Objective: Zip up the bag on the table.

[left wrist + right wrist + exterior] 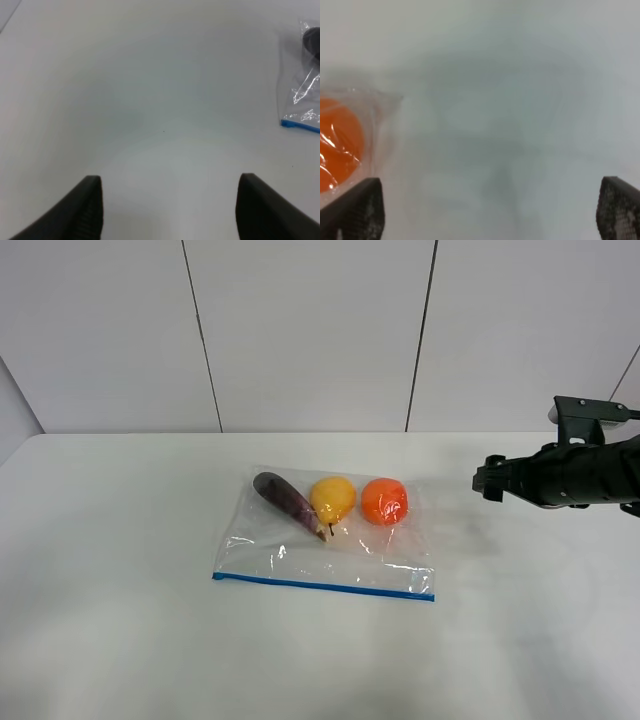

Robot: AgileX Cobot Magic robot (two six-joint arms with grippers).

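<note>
on the high camera i see the bag (325,540) lying flat near the middle of the white bench (120,640), its blue zipper strip (322,587) along the edge nearest the camera. through the clear plastic: an eggplant (287,502), a pear (332,499) and an orange (384,500), in a row along the far side of the bag, the pear touching the eggplant's end and the orange just beside the pear.

right end effector (487,479) hangs above the bench to the right of the bag, apart from it, on the orange's side. in its wrist view the jaws stand wide apart with bare bench between them, holding nothing; the orange and a corner of the bag sit beside one fingertip (357,210).

left end effector (170,205) is out of the high camera's frame. its wrist view shows both fingers well separated over bare bench, nothing gripped; the zipper-end corner of the bag lies off to one side, well clear of the fingers.

nothing else rests on the bench around the bag. behind it, a pale panelled wall (310,330).
</note>
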